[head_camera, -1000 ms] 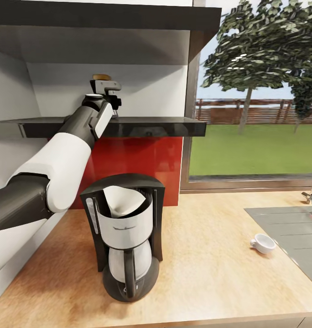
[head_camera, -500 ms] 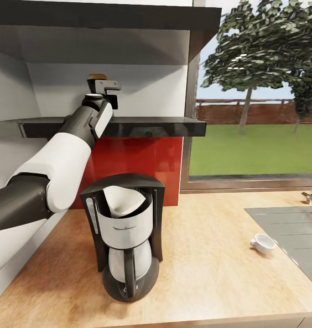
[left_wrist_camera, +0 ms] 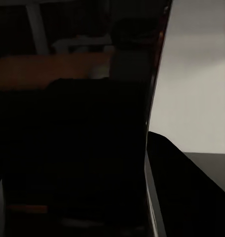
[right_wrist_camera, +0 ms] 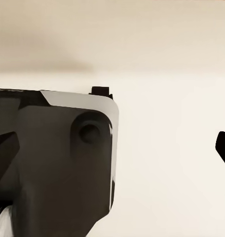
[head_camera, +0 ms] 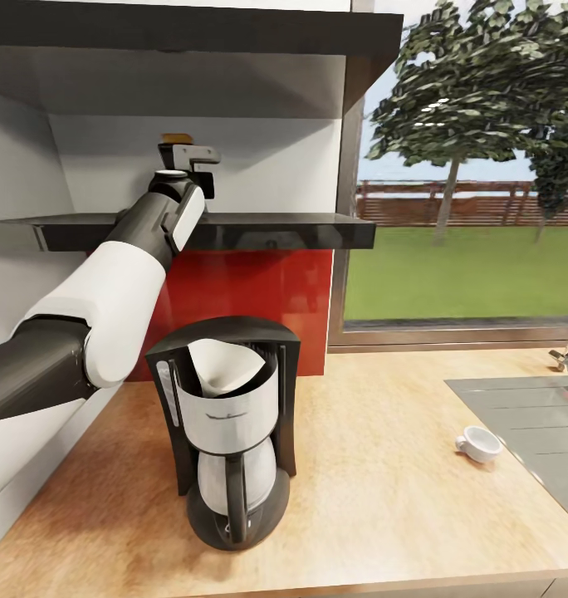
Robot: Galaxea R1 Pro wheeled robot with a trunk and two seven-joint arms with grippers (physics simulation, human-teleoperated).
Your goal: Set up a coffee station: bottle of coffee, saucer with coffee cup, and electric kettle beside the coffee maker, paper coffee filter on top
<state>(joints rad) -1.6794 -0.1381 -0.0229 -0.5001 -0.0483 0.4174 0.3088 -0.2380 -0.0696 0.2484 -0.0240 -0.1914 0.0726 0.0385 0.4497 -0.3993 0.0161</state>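
- My left gripper (head_camera: 203, 173) is up at the kitchen shelf (head_camera: 259, 231), arm stretched upward; I cannot tell how its jaws stand.
- An orange-topped object, probably the coffee bottle (head_camera: 178, 139), is between its jaws.
- The coffee maker (head_camera: 227, 428), holding the paper filter (head_camera: 224, 368), stands on the tabletop (head_camera: 384, 490).
- The coffee cup (head_camera: 480, 443) lies near the sink (head_camera: 533, 423).
- My right gripper's (right_wrist_camera: 112, 153) jaws are spread apart.

The white-and-dark-grey left arm (head_camera: 110, 299) reaches up and forward from the lower left of the head view, elbow bent, its dark forearm rising diagonally to a black wrist with a white side panel. At its end the grey-and-black left gripper (head_camera: 193, 162) sits raised, and whether its jaws are apart or together cannot be told from here. The left wrist view is nearly all dark, so the fingers are not readable. In the right wrist view, two dark fingertips (right_wrist_camera: 4, 153) of the right gripper (right_wrist_camera: 115, 148) stand wide apart at opposite edges.
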